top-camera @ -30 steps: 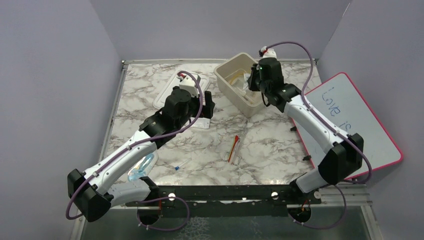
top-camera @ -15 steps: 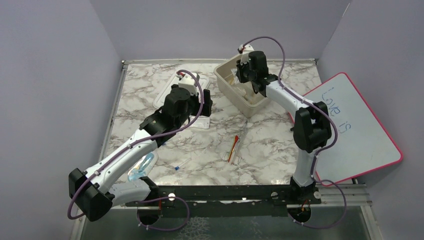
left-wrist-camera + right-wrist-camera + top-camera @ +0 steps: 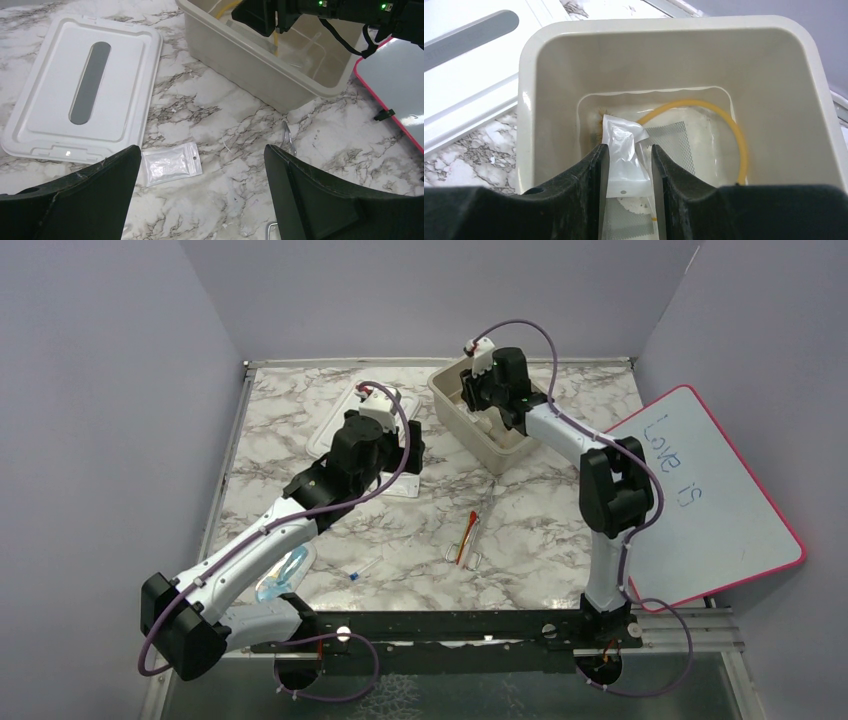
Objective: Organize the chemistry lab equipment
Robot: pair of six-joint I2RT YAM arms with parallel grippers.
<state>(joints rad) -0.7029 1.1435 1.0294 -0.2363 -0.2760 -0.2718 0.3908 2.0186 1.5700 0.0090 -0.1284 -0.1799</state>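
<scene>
The flat white rectangular plastic lid (image 3: 85, 95) lies on the marble table left of centre, partly beneath the left gripper. Just right of its near corner lies a small clear zip-top plastic packet (image 3: 171, 164), flat on the table. The left gripper (image 3: 201, 155) hovers over it with its fingers spread wide and nothing held. The packet lies inside the gap, nearer the left finger than the right, and its long axis runs roughly across the gap, from finger to finger. A straight descent would probably bring the fingers down on the packet's short ends, so a wrist turn may be needed first. The left arm is plainly the nearer one for this item.

Further right stands the beige open-top plastic bin (image 3: 260, 75). The right gripper (image 3: 628, 150) hangs over its interior with a second clear plastic packet (image 3: 621, 137) between its fingers. The fingers stand partly apart, and the wrist view does not settle whether they pinch the packet or have let it go. The coil of amber rubber tubing (image 3: 694, 102) rests on the bin floor below (already sorted).
</scene>
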